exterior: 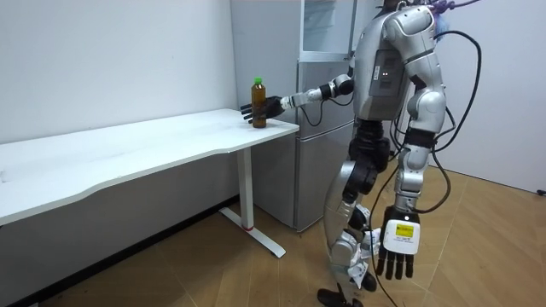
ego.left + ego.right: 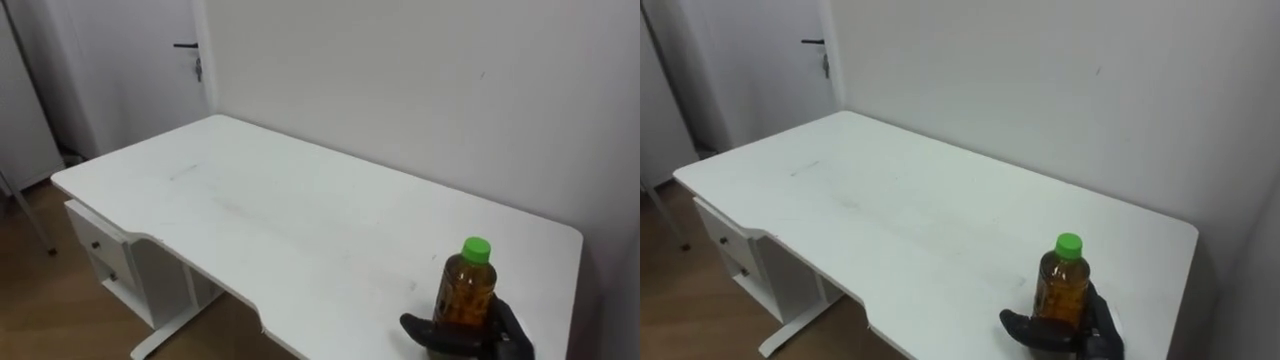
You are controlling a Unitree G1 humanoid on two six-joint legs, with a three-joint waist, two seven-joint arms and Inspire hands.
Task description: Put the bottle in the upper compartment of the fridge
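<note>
Nearest item: the right hand point(image 2: 507, 336) is at the near right corner of the table point(image 2: 300, 215). Its thumb and fingers are open round the lower body of the bottle point(image 2: 466, 292). The bottle stands upright on the tabletop, close to the edge, and has amber contents and a green cap point(image 2: 477, 249).

The grasp is still open, and the lower frame edge cuts off the palm, so the firmness of contact cannot be confirmed.

The left hand point(image 1: 397, 252) hangs at the robot's side with fingers straight and carries nothing.

Step in hand, as judged: secure the bottle and lift it off the table. Recommendations:
- Close evenly round the body, well below the cap.
- Lift straight up before any turn, because the bottle sits near the edge and a sideways pull could tip it.
- Keep it vertical while carrying it.

The rest of the tabletop is bare. A drawer unit point(image 2: 100, 250) sits under the far left end, and a door point(image 2: 150, 60) stands beyond it.

In the room view, the fridge point(image 1: 320, 128) stands just past the table end, beside the robot, close to the bottle. Its upper compartment stands open; the lower doors look closed. The robot's torso and arm hide much of the front, and no handle can be made out. The free left hand will probably not have to open the upper compartment.
</note>
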